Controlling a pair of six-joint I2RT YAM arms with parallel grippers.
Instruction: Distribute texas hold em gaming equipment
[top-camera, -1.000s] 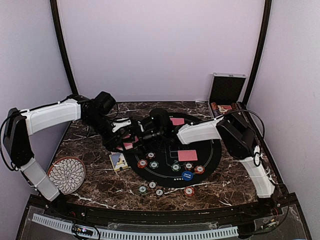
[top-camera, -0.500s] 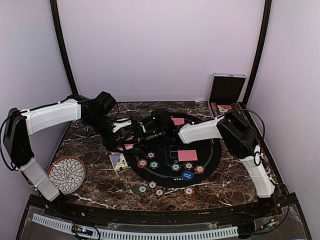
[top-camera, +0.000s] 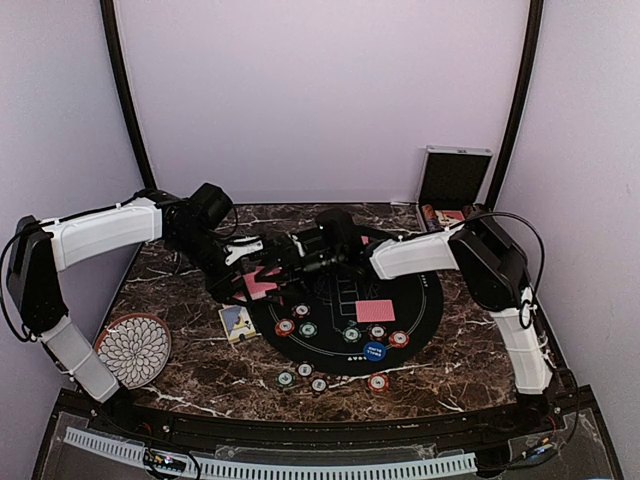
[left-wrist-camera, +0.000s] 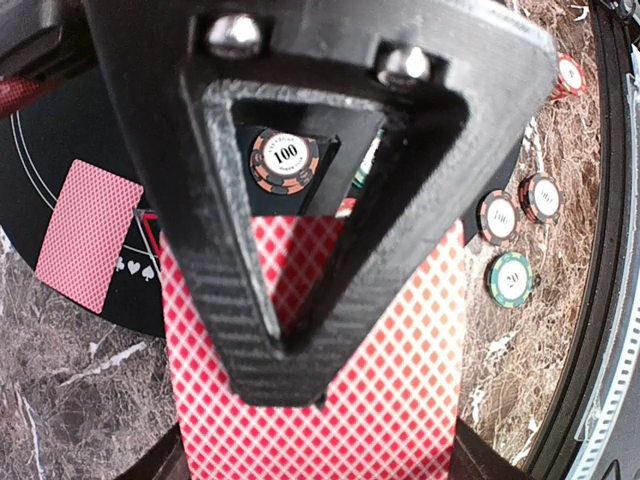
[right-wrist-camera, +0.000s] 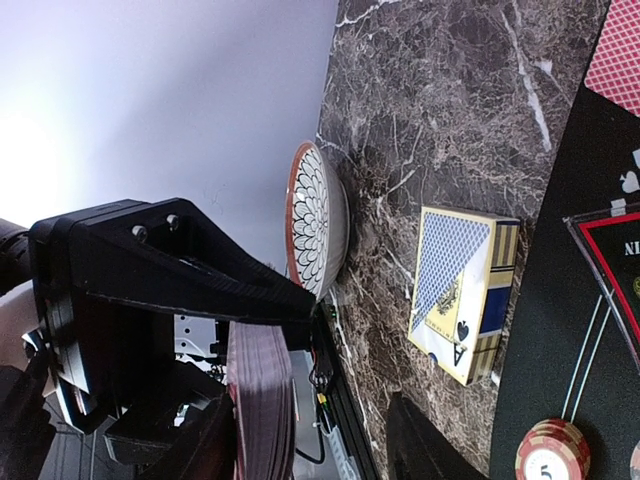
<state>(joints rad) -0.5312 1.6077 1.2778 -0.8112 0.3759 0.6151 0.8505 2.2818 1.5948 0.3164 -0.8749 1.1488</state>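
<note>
Stack of red-backed playing cards (left-wrist-camera: 400, 400) sits centre-left in the top view, over the left edge of the round black felt mat (top-camera: 425, 300). Left gripper (top-camera: 250, 280) is clamped tight on this stack. Right gripper (top-camera: 283, 262) is partly open, with one finger on each side of the stack's edge; contact cannot be determined. Red-backed cards lie face down on the mat. Round poker chips (top-camera: 297, 328) lie along the mat's lower rim and on the dark marble bench (top-camera: 190, 385).
</note>
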